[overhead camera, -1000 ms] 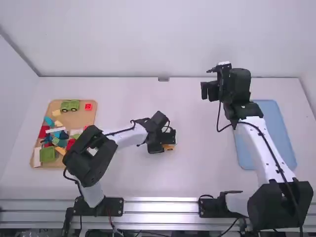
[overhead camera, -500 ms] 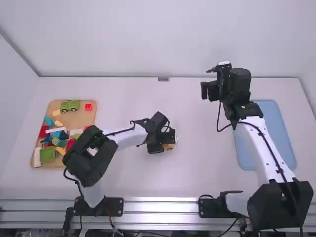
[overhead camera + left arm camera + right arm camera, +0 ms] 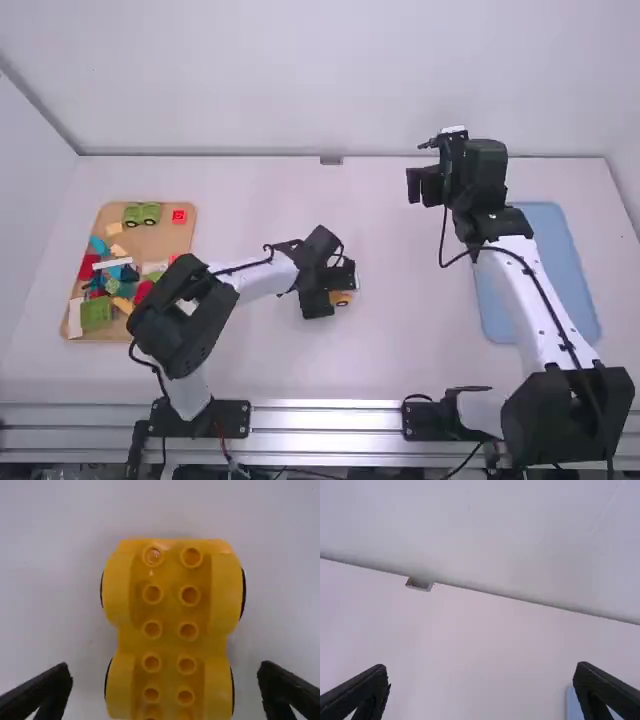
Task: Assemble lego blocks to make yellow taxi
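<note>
Yellow wheeled taxi base (image 3: 172, 630), a long plastic block with two rows of round studs, sits studs up on the white table (image 3: 400, 350), under your left gripper (image 3: 166, 674). Its studs are bare, so the taxi looks barely begun. Your left claw is spread wide, one black finger to each side of the base, with a gap between each finger and the wheels. Your right gripper (image 3: 482, 670) is also spread, pinching nothing, held beyond the base and well apart from it, on the side towards the blue tray (image 3: 545, 240).

The step in hand seems to be placing or squaring up the base. If you mean to grip it, centre it between the fingers first, then close slowly so both pads meet its sides together; if one arrives early, the base may roll or twist on its wheels. Keep low enough for a firm hold without pressing the fingertips into the table. If you mean to leave it, lift straight up before swinging aside, so neither finger clips a wheel. The next parts probably come from the tan tray (image 3: 160, 239), where a small pale-yellow block (image 3: 114, 228) lies. Brace the base when pressing a part down, or it may slide.
</note>
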Controlling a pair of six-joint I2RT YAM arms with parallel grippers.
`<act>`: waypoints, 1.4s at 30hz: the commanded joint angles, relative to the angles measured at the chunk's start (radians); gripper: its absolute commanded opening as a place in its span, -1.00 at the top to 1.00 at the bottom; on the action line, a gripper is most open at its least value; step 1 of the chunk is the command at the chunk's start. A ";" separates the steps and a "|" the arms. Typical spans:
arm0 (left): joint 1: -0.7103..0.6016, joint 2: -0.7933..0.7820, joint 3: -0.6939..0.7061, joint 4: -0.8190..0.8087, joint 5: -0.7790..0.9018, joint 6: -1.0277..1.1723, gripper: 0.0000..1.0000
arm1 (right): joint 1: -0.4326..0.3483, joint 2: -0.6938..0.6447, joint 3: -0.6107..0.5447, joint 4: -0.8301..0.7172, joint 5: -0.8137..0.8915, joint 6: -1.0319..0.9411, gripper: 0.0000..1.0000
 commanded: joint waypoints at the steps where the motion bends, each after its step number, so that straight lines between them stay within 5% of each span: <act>1: 0.007 0.003 -0.007 0.002 0.003 -0.008 -0.98 | 0.001 0.008 0.030 0.000 0.004 0.000 -0.97; 22: 0.070 -0.137 0.221 -0.223 -0.210 -0.410 -0.98 | 0.001 0.008 0.030 0.010 0.005 0.000 -0.97; 37: 0.467 -0.421 0.223 -0.310 -0.245 -0.938 -0.98 | 0.001 0.008 0.030 0.011 0.005 -0.001 -0.97; 42: 0.592 -0.489 0.223 -0.317 -0.244 -0.923 -0.98 | 0.001 0.008 0.030 0.011 0.005 -0.001 -0.97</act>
